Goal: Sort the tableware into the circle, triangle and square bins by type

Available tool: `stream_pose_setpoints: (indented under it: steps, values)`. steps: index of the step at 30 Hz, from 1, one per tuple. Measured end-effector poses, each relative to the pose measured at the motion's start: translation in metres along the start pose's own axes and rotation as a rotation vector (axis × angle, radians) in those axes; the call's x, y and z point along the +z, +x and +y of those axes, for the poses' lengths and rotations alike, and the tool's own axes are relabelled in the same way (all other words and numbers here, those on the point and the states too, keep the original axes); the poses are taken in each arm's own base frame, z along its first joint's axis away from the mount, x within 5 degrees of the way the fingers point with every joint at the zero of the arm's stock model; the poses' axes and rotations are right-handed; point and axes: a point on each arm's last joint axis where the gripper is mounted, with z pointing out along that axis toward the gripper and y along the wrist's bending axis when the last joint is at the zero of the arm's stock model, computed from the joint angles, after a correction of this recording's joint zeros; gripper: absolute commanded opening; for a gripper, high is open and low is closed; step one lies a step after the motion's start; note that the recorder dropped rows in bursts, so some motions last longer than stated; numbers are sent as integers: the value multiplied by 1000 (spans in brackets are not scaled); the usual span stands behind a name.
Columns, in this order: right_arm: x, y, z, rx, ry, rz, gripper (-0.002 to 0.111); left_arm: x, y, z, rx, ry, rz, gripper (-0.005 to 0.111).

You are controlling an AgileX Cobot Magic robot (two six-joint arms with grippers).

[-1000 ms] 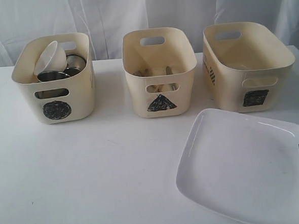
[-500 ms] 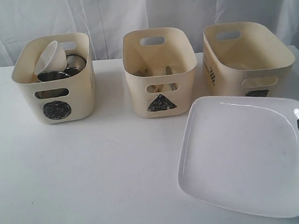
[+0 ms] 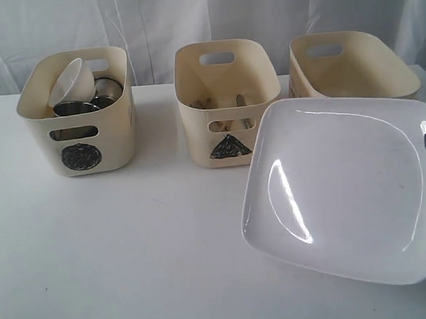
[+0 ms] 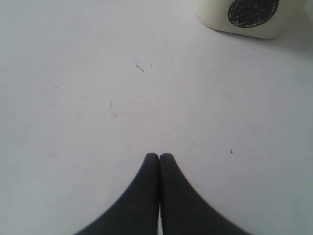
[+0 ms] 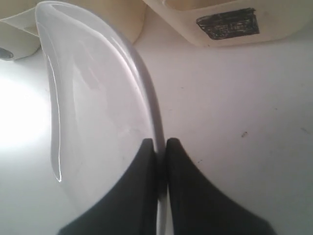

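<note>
Since a second ago the large white plate has come up from lying nearly flat at the lower right of the exterior view to a steep tilt. Its face is turned toward the camera and its upper edge now covers the front of the square bin, mark included. Whether its lower edge has left the bench is hard to tell.

The right hand is pinched tight on the plate's rim, one finger on each face. The left hand hangs over bare bench near the circle bin, its fingers pressed together with nothing between them.

At upper left the circle bin holds the small white bowl and the steel bowl and cups. The triangle bin, upper middle, has cutlery lying low inside, too dim to tell apart. What shows of the square bin's inside, at upper right, looks bare.

By this showing the sorting is almost finished. The plate is the only piece outside a bin, and it remains to be carried over the square bin and lowered in.
</note>
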Motion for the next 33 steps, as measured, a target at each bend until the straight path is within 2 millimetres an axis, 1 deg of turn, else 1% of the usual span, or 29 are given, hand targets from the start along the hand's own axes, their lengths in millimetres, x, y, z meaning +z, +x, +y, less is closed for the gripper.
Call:
stream_pose_setpoints:
  steps: [6, 11, 15, 19, 27, 33]
  values:
    - [-8, -10, 11, -29, -46, -31, 0, 0, 0, 0, 0, 0, 0, 0]
    - [-14, -22, 19, -12, -84, -121, 0, 0, 0, 0, 0, 0, 0, 0]
    - [-18, -33, 20, -14, -77, -180, 0, 0, 0, 0, 0, 0, 0, 0]
    - [-24, -44, 20, -24, -53, -235, 0, 0, 0, 0, 0, 0, 0, 0]
    - [-39, -76, 18, 21, 11, -384, 0, 0, 0, 0, 0, 0, 0, 0]
    - [-35, -100, 4, 72, -28, -450, 0, 0, 0, 0, 0, 0, 0, 0]
